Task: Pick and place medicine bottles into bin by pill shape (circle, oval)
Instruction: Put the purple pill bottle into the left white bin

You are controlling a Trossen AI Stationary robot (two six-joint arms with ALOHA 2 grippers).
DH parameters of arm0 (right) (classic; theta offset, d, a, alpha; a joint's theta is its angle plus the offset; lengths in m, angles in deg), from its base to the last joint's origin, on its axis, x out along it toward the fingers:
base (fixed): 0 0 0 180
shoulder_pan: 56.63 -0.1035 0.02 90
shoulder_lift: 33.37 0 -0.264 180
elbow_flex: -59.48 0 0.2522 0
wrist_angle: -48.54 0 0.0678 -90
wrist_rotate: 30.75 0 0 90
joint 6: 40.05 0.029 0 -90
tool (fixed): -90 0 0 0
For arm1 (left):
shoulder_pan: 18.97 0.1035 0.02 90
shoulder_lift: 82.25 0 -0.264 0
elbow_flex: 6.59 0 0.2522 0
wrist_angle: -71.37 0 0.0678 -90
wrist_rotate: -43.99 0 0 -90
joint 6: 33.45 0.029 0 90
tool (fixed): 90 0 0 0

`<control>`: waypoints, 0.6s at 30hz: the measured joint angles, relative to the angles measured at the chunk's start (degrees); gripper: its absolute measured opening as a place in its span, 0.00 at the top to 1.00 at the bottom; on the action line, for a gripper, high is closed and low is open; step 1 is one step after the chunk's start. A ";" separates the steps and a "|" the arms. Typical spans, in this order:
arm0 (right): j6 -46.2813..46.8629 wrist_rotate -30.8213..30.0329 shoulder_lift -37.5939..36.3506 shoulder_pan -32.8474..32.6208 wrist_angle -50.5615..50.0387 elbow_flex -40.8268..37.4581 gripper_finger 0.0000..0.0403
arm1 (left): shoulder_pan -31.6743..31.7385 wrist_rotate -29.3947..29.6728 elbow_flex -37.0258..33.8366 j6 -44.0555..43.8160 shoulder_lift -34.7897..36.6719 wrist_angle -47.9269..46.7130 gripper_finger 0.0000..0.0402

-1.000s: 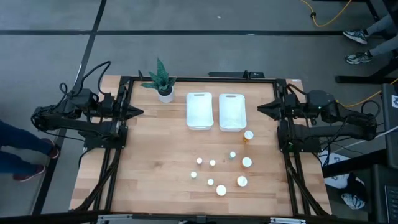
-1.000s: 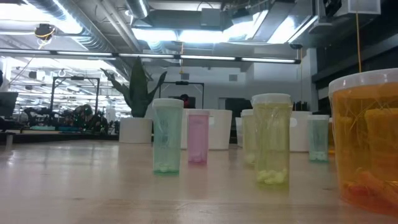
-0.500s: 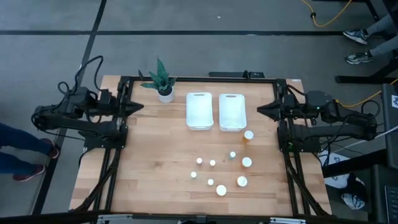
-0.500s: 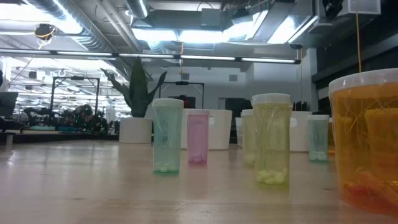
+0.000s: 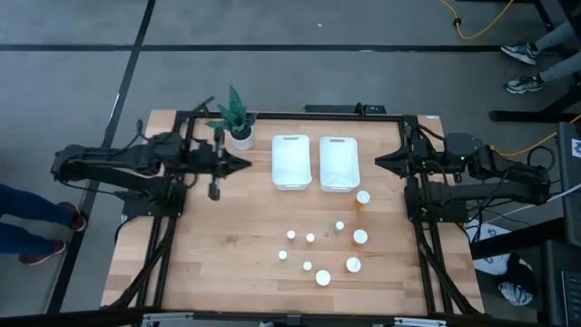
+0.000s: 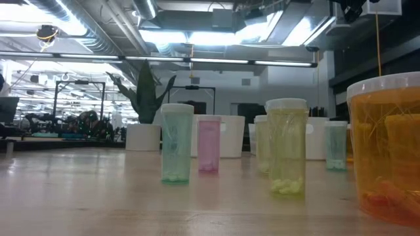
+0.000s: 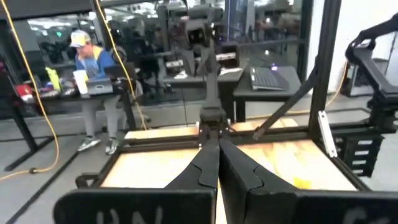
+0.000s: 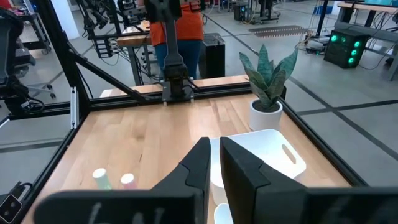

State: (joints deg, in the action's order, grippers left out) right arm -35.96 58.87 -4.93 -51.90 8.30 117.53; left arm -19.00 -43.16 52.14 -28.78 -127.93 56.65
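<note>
Several medicine bottles with white caps stand upright on the right half of the wooden table: an amber one [image 5: 363, 197] near the bins, larger ones [image 5: 360, 236] [image 5: 323, 278] and small ones [image 5: 290, 235] nearer the front. The low view shows a green bottle [image 6: 176, 144], a pink one [image 6: 209, 144], a yellowish one [image 6: 286, 145] and an amber one [image 6: 387, 151]. Two white bins [image 5: 290, 162] [image 5: 339, 163] sit side by side at the back. My left gripper [image 5: 247, 164] [image 7: 217, 139] is shut, level over the table, left of the bins. My right gripper [image 5: 378, 161] [image 8: 214, 143] is shut at the right edge.
A green plant in a white pot [image 5: 238, 124] stands at the back, close beside my left arm. A black frame [image 5: 290, 114] runs around the table. Bare wood lies at the left and front left [image 5: 218, 245]. People show in the room beyond the table.
My left gripper has gone toward the table's right edge, from over the left frame rail out over the table toward the bins, mostly in the last half second. It has stayed shut and level. The bottles have kept still.
</note>
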 joint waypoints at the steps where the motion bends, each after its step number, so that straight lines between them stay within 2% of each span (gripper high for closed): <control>1: -0.01 0.00 0.00 0.00 0.01 0.00 0.90 | 0.02 0.00 0.00 0.00 -1.09 0.01 1.00; 18: 0.16 -0.01 0.00 0.00 -0.02 0.00 0.90 | -3.07 2.21 0.00 1.49 -18.49 2.85 1.00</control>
State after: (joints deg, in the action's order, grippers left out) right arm -35.79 58.86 -4.93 -51.90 8.27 117.53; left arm -22.07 -40.95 52.14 -27.30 -146.42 59.49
